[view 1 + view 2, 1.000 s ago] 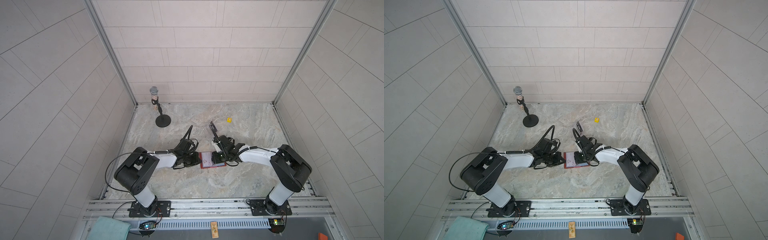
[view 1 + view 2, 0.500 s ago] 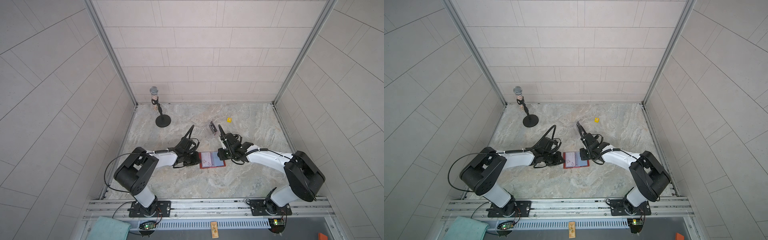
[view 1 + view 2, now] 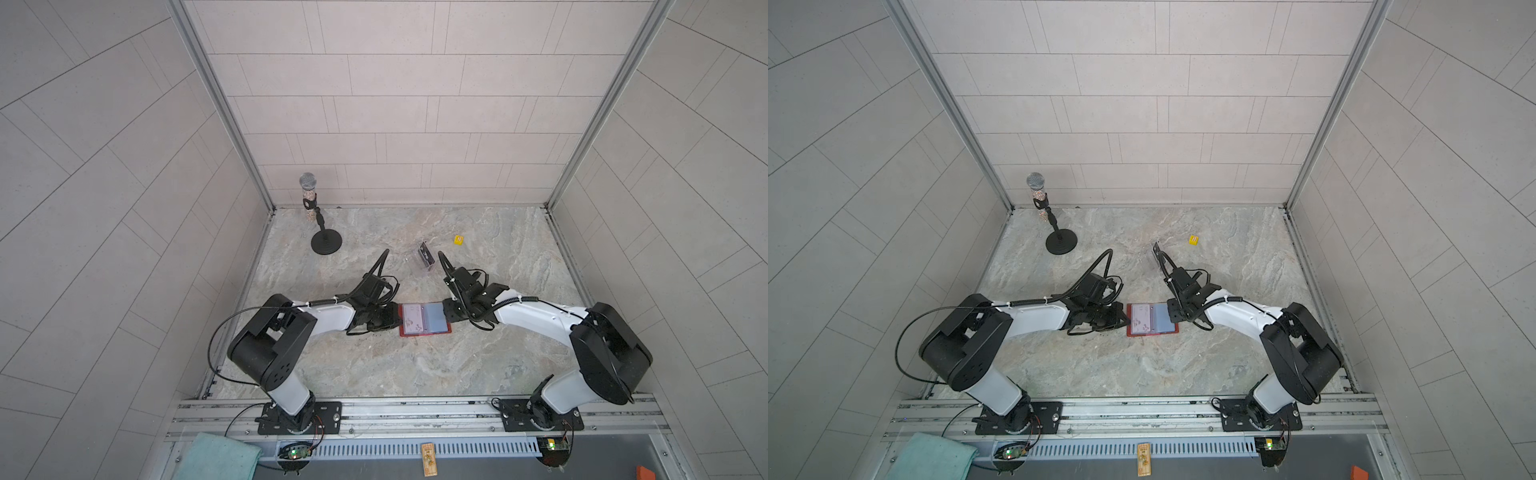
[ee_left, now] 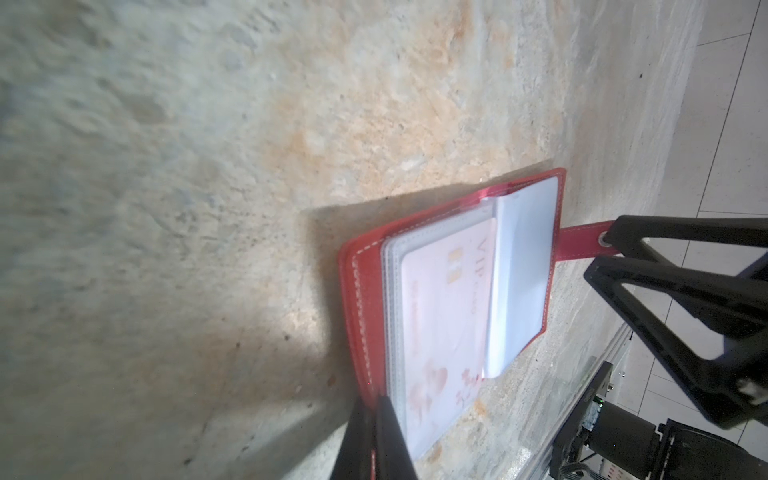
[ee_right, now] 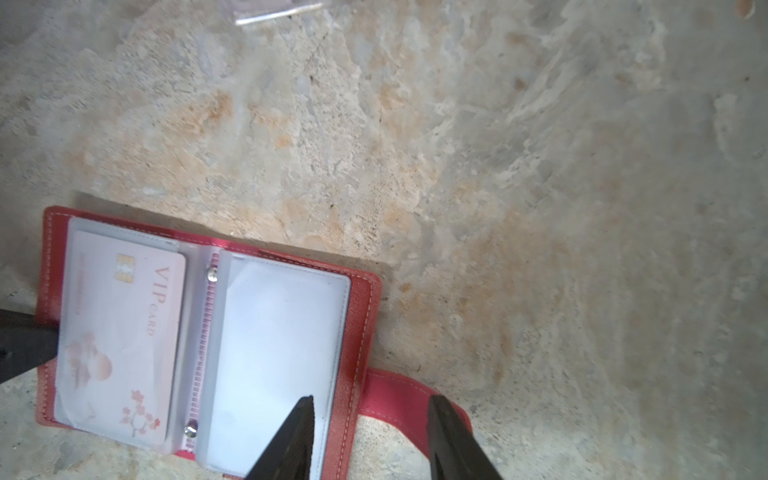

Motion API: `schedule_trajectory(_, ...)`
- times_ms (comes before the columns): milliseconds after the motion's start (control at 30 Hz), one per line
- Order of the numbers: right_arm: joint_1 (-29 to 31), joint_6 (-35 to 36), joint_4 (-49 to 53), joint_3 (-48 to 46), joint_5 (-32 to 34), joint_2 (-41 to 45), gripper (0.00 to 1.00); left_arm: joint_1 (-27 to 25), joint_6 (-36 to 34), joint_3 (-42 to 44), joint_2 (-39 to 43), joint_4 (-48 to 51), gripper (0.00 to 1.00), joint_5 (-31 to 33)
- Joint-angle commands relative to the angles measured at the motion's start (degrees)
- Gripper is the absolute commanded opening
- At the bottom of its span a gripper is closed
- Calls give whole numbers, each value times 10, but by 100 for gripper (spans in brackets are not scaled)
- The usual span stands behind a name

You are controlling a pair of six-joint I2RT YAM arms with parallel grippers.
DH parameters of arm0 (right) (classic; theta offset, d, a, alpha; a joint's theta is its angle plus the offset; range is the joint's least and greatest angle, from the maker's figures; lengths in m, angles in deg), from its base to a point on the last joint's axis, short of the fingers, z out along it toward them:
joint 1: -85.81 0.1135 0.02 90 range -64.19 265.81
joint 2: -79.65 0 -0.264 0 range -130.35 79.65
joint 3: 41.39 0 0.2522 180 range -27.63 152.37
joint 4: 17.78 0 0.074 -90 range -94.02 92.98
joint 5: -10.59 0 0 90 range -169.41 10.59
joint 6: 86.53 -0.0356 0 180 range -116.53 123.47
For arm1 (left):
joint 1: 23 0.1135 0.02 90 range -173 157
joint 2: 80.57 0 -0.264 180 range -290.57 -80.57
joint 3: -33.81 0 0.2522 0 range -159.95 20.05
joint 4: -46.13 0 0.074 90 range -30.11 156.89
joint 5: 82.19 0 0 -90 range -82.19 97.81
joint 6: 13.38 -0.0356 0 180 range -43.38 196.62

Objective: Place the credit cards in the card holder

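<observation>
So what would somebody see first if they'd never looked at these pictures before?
Probably the red card holder, lying open in the middle of the marble table with a pink VIP card in its left-hand sleeve. The left gripper pinches its left cover, while the right gripper stands open over its right edge. A microphone on a stand rises in the back left corner.

Open red card holder (image 3: pixel 424 319) between left tool (image 3: pixel 396 318) and right tool (image 3: pixel 447 316)
</observation>
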Motion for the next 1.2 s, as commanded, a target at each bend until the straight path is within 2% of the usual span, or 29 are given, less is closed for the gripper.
schedule_trajectory(0,0,13,12,-3,10,27,47,-3,-10,-13,8,14,0,5)
schedule_trajectory(167,-1,20,5,-13,13,66,49,-3,-11,-13,8,15,0,6)
schedule_trajectory(333,-1,14,10,-25,57,86,49,-3,-11,-15,10,17,0,7)
schedule_trajectory(800,-1,7,26,-2,23,8,47,-3,-19,-28,14,36,0,5)
schedule_trajectory(900,-1,5,26,-2,24,-2,43,-3,-21,-34,17,48,0,5)
schedule_trajectory(1067,-1,3,22,-1,15,-6,21,-3,-34,-46,27,77,0,18)
schedule_trajectory(1167,-1,2,12,-4,4,-5,13,-3,-45,-57,28,99,0,25)
